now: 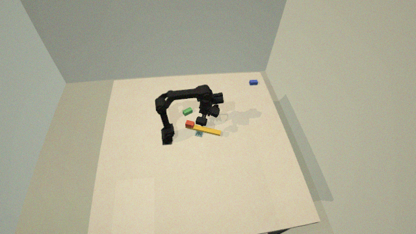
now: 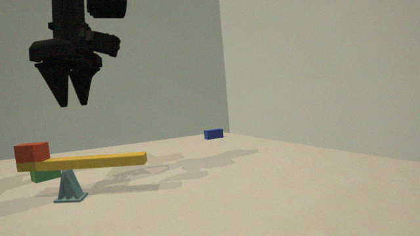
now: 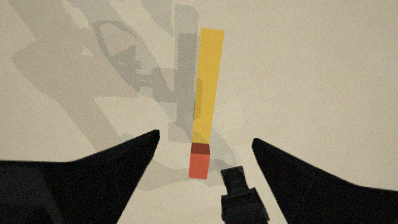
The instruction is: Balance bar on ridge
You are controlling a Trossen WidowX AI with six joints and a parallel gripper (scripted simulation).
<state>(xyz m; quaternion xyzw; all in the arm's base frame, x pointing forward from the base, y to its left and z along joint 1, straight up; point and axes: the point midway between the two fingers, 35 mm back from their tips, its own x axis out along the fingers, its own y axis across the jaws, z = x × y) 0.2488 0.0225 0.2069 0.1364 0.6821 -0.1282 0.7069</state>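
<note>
A yellow bar [image 1: 208, 130] [image 2: 98, 160] [image 3: 209, 85] rests across the top of the grey-blue ridge [image 1: 199, 134] [image 2: 69, 187], with both ends off the table. It looks level or nearly so. A red block [image 1: 190, 123] [image 2: 32, 152] [image 3: 199, 166] sits on top of one end of the bar, the left end in the top and exterior views; the ridge stands nearer that end. My gripper [image 2: 74, 105] [image 3: 206, 138] is open and empty, well above the bar and apart from it. In the wrist view the ridge is almost wholly hidden under the bar.
A green block [image 1: 187, 111] [image 2: 45, 176] lies on the table [image 1: 201, 182] [image 2: 249, 196] behind the bar, partly hidden by it in the exterior view. A blue block [image 1: 253, 82] [image 2: 213, 134] lies far off near the table's back right corner. Walls stand behind and to the right.
</note>
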